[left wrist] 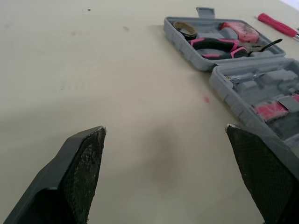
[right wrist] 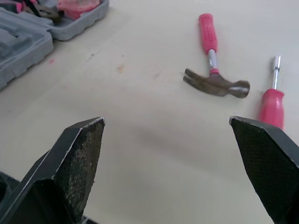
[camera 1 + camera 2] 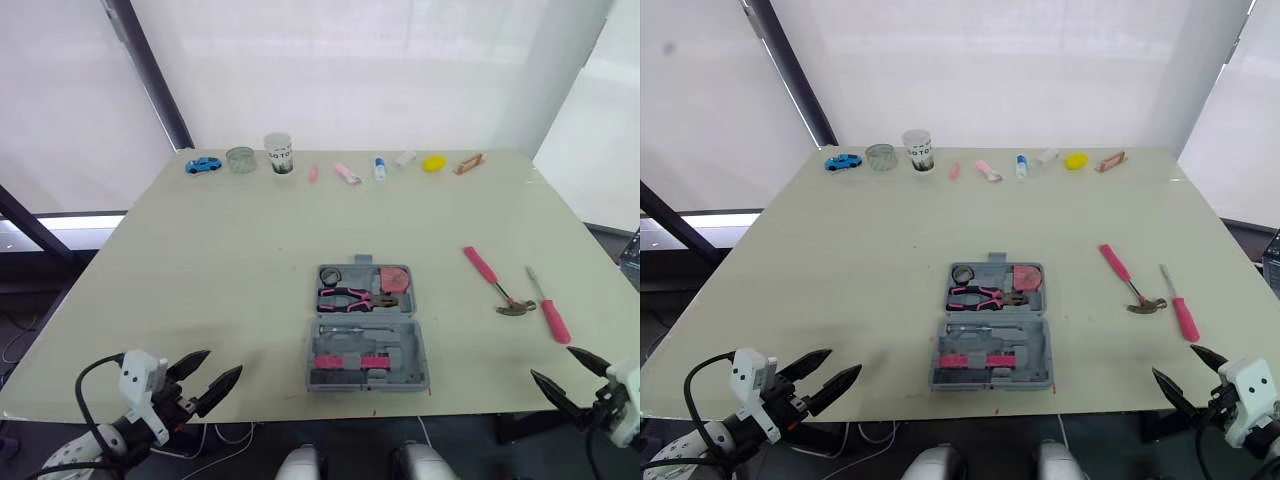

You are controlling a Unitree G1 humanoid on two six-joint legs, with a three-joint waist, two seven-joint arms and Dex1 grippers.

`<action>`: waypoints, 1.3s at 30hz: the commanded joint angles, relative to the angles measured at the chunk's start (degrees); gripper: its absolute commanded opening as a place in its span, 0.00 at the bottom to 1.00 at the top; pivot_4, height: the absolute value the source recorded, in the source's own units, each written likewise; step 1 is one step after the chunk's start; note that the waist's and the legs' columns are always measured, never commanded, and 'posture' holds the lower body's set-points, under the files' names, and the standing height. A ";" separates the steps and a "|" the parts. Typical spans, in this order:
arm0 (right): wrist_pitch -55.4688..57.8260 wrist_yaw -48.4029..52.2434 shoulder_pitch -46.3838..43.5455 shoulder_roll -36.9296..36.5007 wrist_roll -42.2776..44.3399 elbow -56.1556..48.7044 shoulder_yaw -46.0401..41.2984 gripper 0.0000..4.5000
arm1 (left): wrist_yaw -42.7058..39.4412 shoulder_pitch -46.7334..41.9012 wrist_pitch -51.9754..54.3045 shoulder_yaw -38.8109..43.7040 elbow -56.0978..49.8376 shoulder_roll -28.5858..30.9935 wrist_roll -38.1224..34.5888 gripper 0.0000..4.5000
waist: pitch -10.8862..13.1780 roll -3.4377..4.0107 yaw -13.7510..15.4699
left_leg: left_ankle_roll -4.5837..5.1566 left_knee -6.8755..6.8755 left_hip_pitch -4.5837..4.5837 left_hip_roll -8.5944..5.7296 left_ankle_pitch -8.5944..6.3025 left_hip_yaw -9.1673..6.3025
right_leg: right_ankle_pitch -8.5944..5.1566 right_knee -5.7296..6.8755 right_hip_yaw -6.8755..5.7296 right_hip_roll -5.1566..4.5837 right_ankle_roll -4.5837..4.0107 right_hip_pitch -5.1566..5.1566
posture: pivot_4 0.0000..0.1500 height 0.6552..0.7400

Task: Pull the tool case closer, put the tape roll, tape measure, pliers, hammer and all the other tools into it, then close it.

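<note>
left tool (image 3: 224, 361) released | right tool (image 3: 551, 363) released | tool case (image 3: 367, 325) near table (image 3: 200, 260) front edge | hammer (image 3: 495, 283) well apart

Left gripper (image 3: 222, 362) low on the left, jaws spread wide, right gripper (image 3: 550, 362) low on the right, jaws spread as wide (both point forward)

Head eyes look down; 2 low wrist views share tool case (image 3: 367, 322).
</note>
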 commanded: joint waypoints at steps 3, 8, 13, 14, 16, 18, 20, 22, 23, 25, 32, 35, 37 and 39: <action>9.36 -5.29 -7.03 -2.00 0.87 -4.99 1.81 1.00 | 0.17 -4.55 3.71 -1.34 -8.72 2.87 -4.98 0.98 | 0.00 0.01 0.14 | 0.00 0.00 -0.03 -0.01 0.00 0.01 | 0.02 0.00 0.00 0.00 -0.03 0.00 | 1.00 1.00; 23.79 -9.31 -18.58 -4.41 1.99 -4.55 6.44 1.00 | -1.76 -9.80 8.19 -4.74 -13.49 6.09 -9.39 0.98 | 0.00 0.02 -0.02 | 0.00 -0.01 -0.05 -0.08 0.00 0.04 | 0.15 0.01 0.01 0.03 -0.23 -0.01 | 1.00 1.00; 34.63 -13.80 -33.30 -7.68 -3.13 4.19 12.12 1.00 | -5.14 -15.97 11.95 -7.86 -17.19 11.34 -13.09 0.98 | 0.03 0.03 0.05 | 0.00 0.01 -0.09 -0.11 0.01 0.06 | 0.16 0.02 -0.01 0.05 -0.24 -0.03 | 1.00 1.00; 35.53 -14.14 -35.99 -7.87 -4.05 6.82 13.06 1.00 | -5.70 -17.23 12.49 -8.28 -17.68 12.25 -13.70 0.98 | 0.02 0.02 0.12 | 0.00 0.00 -0.11 -0.12 0.01 0.06 | 0.16 0.01 -0.01 0.05 -0.24 -0.04 | 1.00 1.00; 36.85 -15.63 -40.38 -7.41 -5.65 11.81 14.00 1.00 | -6.18 -19.27 13.48 -8.55 -18.21 13.32 -15.22 0.98 | 0.04 0.03 0.17 | 0.00 -0.01 -0.15 -0.13 0.01 0.03 | 0.19 -0.01 -0.03 0.07 -0.18 -0.03 | 1.00 1.00; 37.75 -17.60 -44.63 -6.35 -7.08 17.49 14.49 1.00 | -6.65 -21.02 13.99 -9.15 -18.59 14.14 -16.05 0.98 | 0.04 0.03 0.14 | 0.00 -0.02 -0.19 -0.14 0.01 0.02 | 0.25 -0.02 -0.04 0.07 -0.07 -0.06 | 1.00 1.00; 36.82 -18.10 -47.64 -5.78 -8.35 22.25 15.01 1.00 | -6.91 -22.05 14.16 -9.83 -19.04 14.37 -16.46 0.98 | 0.05 0.03 0.12 | 0.00 -0.03 -0.23 -0.14 0.01 0.02 | 0.26 -0.06 -0.03 0.07 -0.04 -0.07 | 1.00 1.00; 35.69 -17.98 -49.34 -5.58 -9.62 25.58 15.66 1.00 | -6.94 -22.39 14.09 -9.99 -19.49 14.11 -16.65 0.98 | 0.05 0.04 0.05 | 0.00 -0.04 -0.24 -0.14 0.00 0.02 | 0.26 -0.08 -0.03 0.07 -0.03 -0.07 | 1.00 1.00; 34.98 -17.83 -50.06 -5.38 -10.18 27.15 16.00 1.00 | -6.95 -22.22 14.09 -9.90 -19.78 14.04 -16.83 0.98 | 0.05 0.03 0.02 | 0.01 -0.05 -0.24 -0.14 0.00 0.03 | 0.26 -0.08 -0.02 0.07 -0.03 -0.07 | 1.00 1.00; 34.03 -17.49 -51.12 -4.83 -10.83 29.61 16.40 1.00 | -7.70 -21.20 13.21 -9.86 -20.32 14.20 -16.31 0.98 | 0.05 0.04 -0.01 | 0.01 -0.05 -0.24 -0.14 0.01 0.02 | 0.26 -0.08 -0.03 0.07 -0.02 -0.07 | 1.00 1.00; 29.21 -16.41 -52.47 -2.62 -13.05 35.54 17.79 1.00 | -9.65 -18.30 12.06 -8.74 -20.05 14.68 -15.98 0.98 | 0.07 0.06 -0.26 | 0.01 -0.05 -0.21 -0.13 0.00 0.04 | 0.26 -0.06 0.00 0.07 -0.02 -0.07 | 1.00 1.00; 26.46 -16.89 -52.72 -1.41 -13.92 38.55 17.40 1.00 | -9.88 -18.02 11.53 -8.96 -19.86 14.68 -15.72 0.98 | 0.08 0.07 -0.29 | 0.01 -0.05 -0.20 -0.13 0.01 0.03 | 0.26 -0.05 -0.01 0.08 -0.03 -0.07 | 1.00 1.00; 24.87 -17.24 -52.64 -0.88 -14.46 40.06 17.20 1.00 | -9.94 -17.89 11.19 -9.19 -19.85 14.63 -15.50 0.98 | 0.08 0.07 -0.29 | 0.01 -0.05 -0.21 -0.13 0.01 0.04 | 0.26 -0.06 -0.01 0.08 -0.03 -0.07 | 1.00 1.00; 24.12 -17.52 -52.32 -0.56 -14.69 40.77 16.95 1.00 | -10.30 -17.77 10.71 -9.17 -19.37 14.67 -15.15 0.98 | 0.08 0.07 -0.29 | 0.01 -0.04 -0.20 -0.13 0.00 0.05 | 0.26 -0.06 0.01 0.07 -0.03 -0.07 | 1.00 1.00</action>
